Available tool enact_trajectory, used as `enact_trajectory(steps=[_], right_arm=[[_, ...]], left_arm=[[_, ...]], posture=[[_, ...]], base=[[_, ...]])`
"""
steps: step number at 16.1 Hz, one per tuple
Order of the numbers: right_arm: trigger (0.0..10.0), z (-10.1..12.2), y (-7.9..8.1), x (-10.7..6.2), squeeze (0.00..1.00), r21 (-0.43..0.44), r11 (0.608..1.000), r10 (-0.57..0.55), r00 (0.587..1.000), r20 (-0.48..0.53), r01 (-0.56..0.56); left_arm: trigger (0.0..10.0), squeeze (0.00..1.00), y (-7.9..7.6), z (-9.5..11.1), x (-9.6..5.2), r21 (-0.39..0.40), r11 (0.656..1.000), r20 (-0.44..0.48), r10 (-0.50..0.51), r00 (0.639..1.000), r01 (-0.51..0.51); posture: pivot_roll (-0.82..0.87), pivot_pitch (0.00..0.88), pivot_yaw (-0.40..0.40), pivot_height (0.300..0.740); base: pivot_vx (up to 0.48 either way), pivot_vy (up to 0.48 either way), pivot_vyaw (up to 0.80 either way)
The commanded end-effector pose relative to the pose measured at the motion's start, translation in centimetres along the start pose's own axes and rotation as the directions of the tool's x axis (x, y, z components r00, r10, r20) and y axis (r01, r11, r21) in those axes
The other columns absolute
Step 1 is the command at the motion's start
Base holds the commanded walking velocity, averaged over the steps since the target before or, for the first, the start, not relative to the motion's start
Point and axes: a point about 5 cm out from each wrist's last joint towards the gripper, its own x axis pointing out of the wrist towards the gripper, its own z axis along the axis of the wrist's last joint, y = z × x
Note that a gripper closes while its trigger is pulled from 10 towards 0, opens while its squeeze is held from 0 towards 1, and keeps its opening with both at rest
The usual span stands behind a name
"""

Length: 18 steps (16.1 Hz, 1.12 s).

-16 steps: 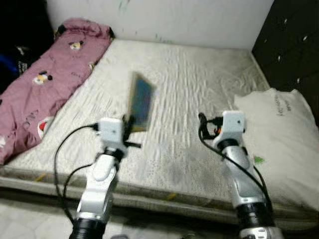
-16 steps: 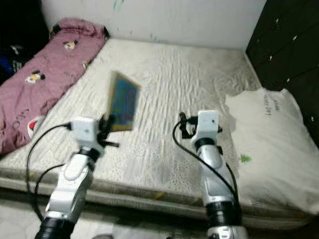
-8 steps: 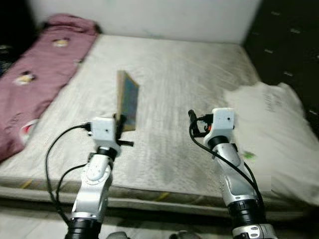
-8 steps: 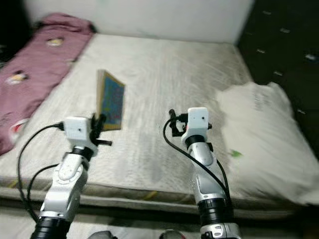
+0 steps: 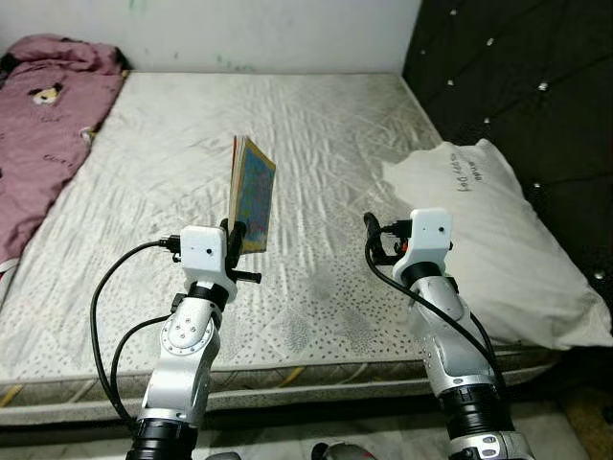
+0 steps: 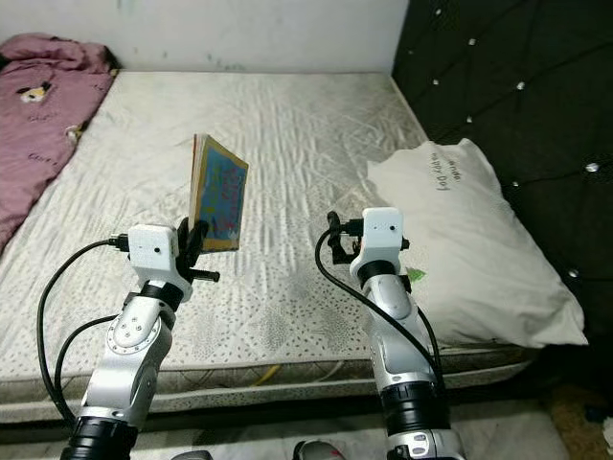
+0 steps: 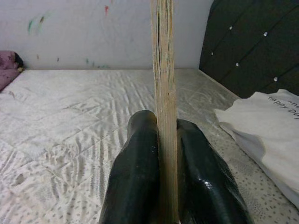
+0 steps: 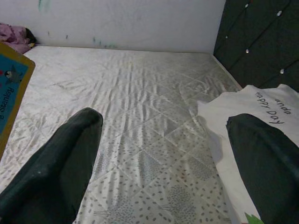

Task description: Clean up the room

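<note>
A thin picture book with a blue cover stands upright above the mattress, pinched at its lower edge by my left gripper. In the left wrist view the book's page edges run straight up between the two black fingers, which are shut on it. My right gripper hovers over the mattress beside the book, open and holding nothing; its fingers are spread wide in the right wrist view, where the book's cover also shows.
A white pillow lies at the mattress's right side against a dark tufted headboard. A pink cartoon-print blanket lies along the far left. The bed's front edge runs beneath my arms.
The camera has swung to the right, so the headboard and pillow fill more of the picture and the pink blanket less. Both arms have swung with it, the book still held upright.
</note>
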Motion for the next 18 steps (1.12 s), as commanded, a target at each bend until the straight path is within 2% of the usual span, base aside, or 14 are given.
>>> enact_trajectory(steps=[1,6,9,18], right_arm=[[10.0,-0.11,-0.18,0.11,0.0,-0.004,1.0,-0.007,1.0,-0.011,0.007],[10.0,-0.11,-0.16,0.08,0.0,-0.009,1.0,-0.007,1.0,-0.015,0.007],[10.0,-0.09,-0.16,0.06,0.0,-0.002,1.0,-0.008,1.0,-0.012,0.008],[10.0,-0.09,-0.16,0.12,0.0,-0.008,1.0,-0.003,1.0,-0.013,0.003]], left_arm=[[10.0,0.0,0.02,0.83,0.14,0.013,1.0,0.041,-0.002,0.999,0.001],[10.0,0.0,-0.06,0.84,0.17,0.021,1.0,0.036,-0.013,0.999,0.012],[10.0,0.0,-0.09,0.86,0.13,0.021,1.0,0.036,-0.018,0.999,0.018],[10.0,0.0,-0.27,0.85,0.18,0.019,0.999,0.036,-0.033,0.999,0.032]], posture=[[0.07,0.0,-0.019,0.74],[0.07,0.0,-0.02,0.74],[0.07,0.0,-0.019,0.74],[0.07,0.0,-0.021,0.74]], base=[[0.0,0.0,-0.8],[0.0,0.0,-0.09],[0.0,-0.286,-0.61],[0.0,-0.333,0.0]])
